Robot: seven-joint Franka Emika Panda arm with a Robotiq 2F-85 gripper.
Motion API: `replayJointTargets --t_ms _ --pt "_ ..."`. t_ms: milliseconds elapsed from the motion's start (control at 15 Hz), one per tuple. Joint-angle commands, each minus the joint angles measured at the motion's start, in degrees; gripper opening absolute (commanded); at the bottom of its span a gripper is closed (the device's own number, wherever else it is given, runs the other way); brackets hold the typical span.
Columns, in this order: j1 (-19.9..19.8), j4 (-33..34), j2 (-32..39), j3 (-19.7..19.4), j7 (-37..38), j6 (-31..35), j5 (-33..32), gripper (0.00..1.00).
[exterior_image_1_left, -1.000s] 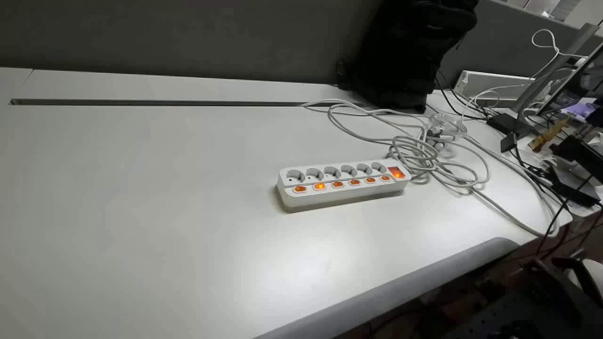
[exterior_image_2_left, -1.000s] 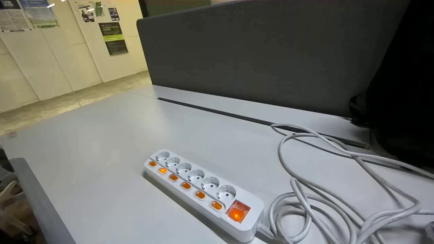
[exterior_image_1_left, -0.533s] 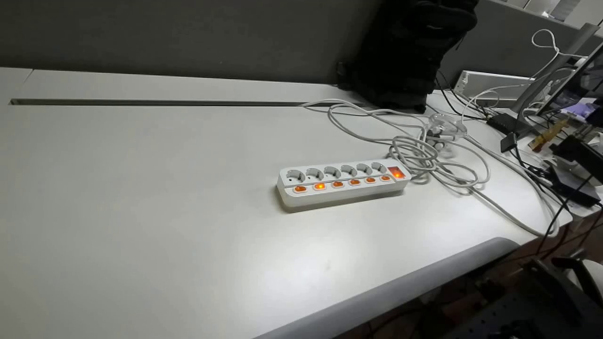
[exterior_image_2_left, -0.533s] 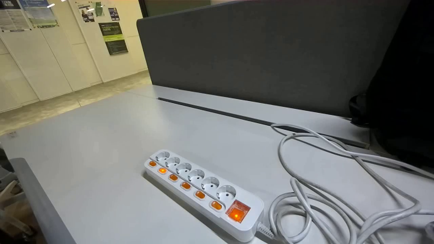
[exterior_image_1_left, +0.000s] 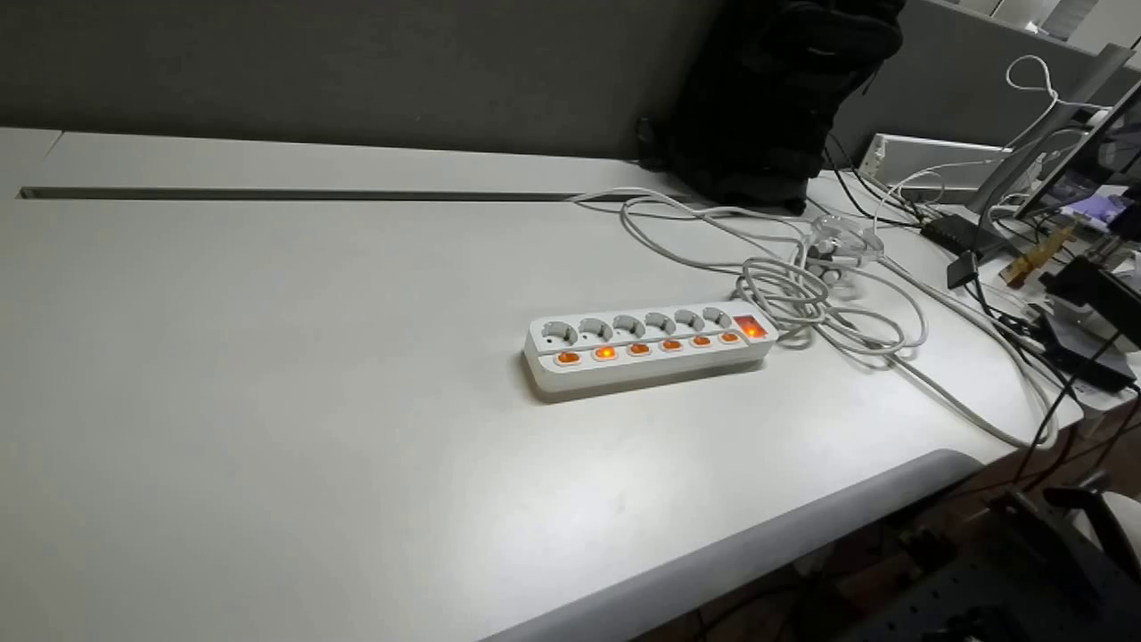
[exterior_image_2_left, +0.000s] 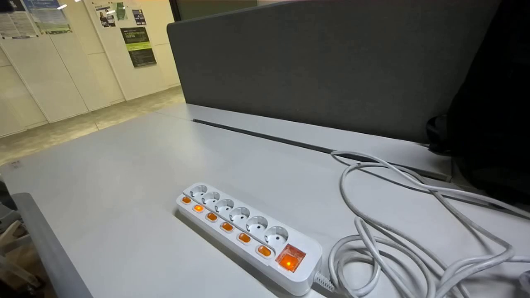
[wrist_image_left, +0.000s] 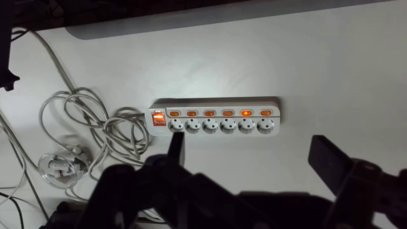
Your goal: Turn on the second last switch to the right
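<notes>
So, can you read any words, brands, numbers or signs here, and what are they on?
None I can read for certain.
Wall posters: printed, but too small and blurred.
Small label-like patch on the desk: too small.
Black backpack: one faint mark, unreadable.
White power strip: no readable lettering in any view.

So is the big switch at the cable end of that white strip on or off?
On, by its light: the big switch glows orange in both exterior views and the wrist view.
</notes>
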Motion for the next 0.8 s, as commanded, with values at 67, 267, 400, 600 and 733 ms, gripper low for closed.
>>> replayJointTargets --t_ms 67,267,400,600,733 --pt "-2.0 -1.6 3.3 -1.6 2.1 8.5 -2.3 1.00" --pt "-4.4 -2.3 8.3 -3.0 2.5 15.0 -3.7 1.00" --pt "-5.8 -1.6 12.8 -3.6 2.3 17.9 -4.9 1.00" --pt "-5.8 0.2 20.1 -5.1 -0.7 20.2 -6.4 1.00" --pt "-4.7 1.6 24.9 -6.7 -4.8 20.6 -6.3 1.00"
